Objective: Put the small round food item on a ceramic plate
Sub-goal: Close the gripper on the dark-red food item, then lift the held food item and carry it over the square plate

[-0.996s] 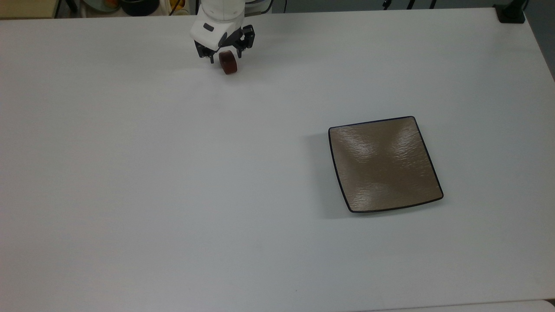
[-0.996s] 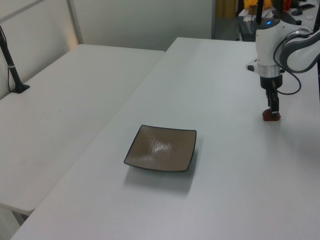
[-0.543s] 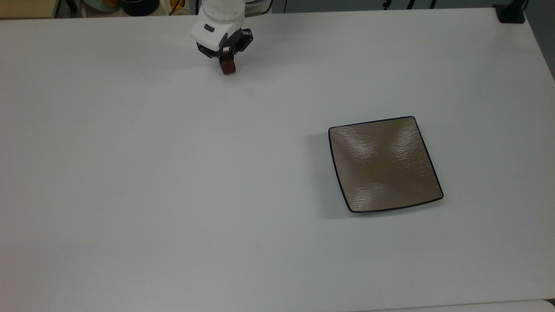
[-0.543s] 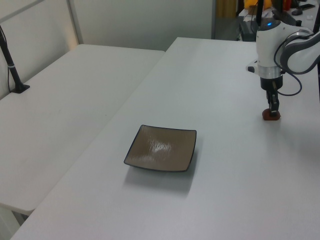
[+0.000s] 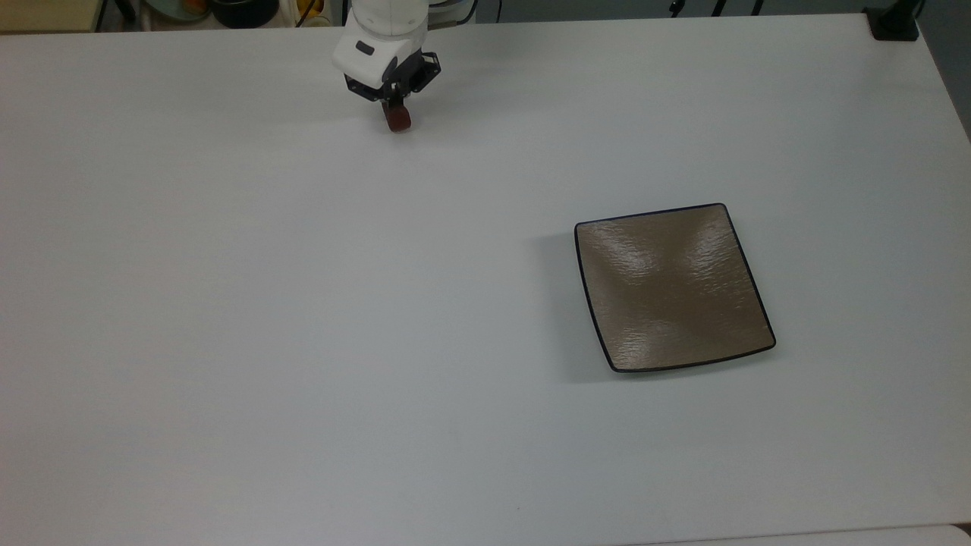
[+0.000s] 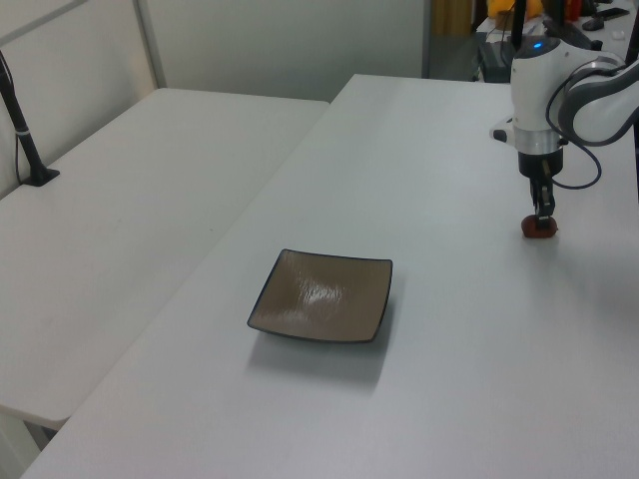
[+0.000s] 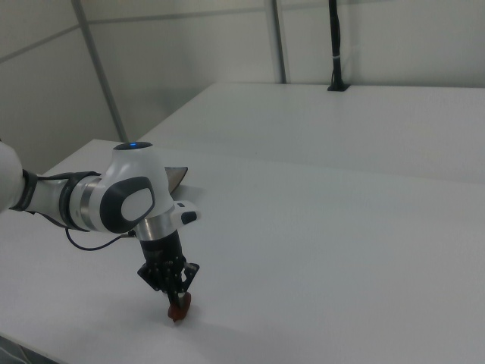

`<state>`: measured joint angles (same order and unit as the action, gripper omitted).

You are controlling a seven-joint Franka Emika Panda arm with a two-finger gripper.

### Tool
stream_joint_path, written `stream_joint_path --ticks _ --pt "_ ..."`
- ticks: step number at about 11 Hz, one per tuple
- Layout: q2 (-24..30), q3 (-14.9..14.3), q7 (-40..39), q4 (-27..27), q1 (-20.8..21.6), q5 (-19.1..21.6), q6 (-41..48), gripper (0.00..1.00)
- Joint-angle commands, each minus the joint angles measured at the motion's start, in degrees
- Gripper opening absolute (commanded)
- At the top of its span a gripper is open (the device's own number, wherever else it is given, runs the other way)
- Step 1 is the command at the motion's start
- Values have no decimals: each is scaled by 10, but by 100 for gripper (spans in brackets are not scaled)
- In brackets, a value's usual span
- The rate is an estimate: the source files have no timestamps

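Note:
The small round food item (image 5: pixel 397 117), dark red-brown and glossy, sits pinched between my fingers at the far edge of the white table (image 5: pixel 303 303). My gripper (image 5: pixel 395 106) is shut on it, pointing down. In the left view the food item (image 6: pixel 540 227) rests between the fingertips on the table's surface, and my gripper (image 6: pixel 542 212) is at the left view's right. In the right view the food item (image 7: pixel 180 306) is low in the picture under my gripper (image 7: pixel 176 297). The square tan-brown ceramic plate (image 5: pixel 673 287) lies far off toward the top view's right, and the plate (image 6: pixel 321 296) is bare.
A second white table (image 6: pixel 130 230) adjoins on the left view's left, with a black post (image 6: pixel 22 130) on it. Bowls and clutter (image 5: pixel 227 9) stand beyond the table's far edge by the arm's base. A black clamp (image 5: pixel 894 23) sits at the top view's upper right corner.
My fingers have closed on the food item, which now looks narrower in the top view. It still rests on the table in the left view.

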<state>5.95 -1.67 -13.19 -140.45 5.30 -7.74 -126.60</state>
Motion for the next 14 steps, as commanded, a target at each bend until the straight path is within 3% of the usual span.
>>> stream_joint_path --ticks 1,4,7,10,14 --pt "13 -4 11 45 5 -7 39 2" --pt "10 -3 23 139 6 -5 110 2" --pt "2 -3 24 274 6 4 206 2" --pt "-32 -3 22 414 7 40 292 3" --pt "-63 -2 35 486 28 76 324 3"
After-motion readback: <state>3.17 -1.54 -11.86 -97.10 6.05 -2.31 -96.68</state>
